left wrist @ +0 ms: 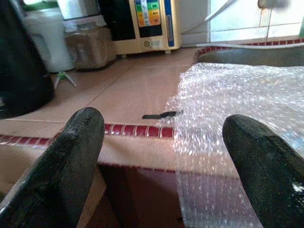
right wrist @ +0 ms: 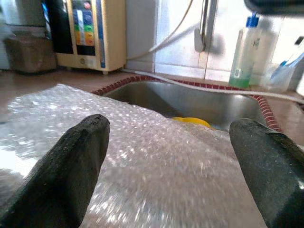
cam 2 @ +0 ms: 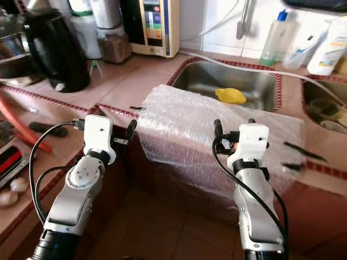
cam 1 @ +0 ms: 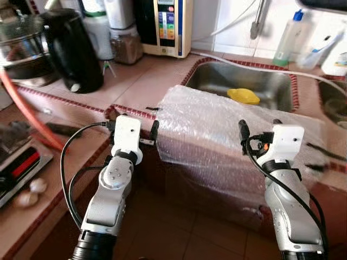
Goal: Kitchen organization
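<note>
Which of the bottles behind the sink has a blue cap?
The tall clear bottle with greenish liquid, standing nearest the faucet; the white bottle further right shows no blue cap.

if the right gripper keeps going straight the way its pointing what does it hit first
Most likely the tiled wall behind the sink: the open right gripper points across the bubble wrap, toward the sink. Depth is unclear.
</note>
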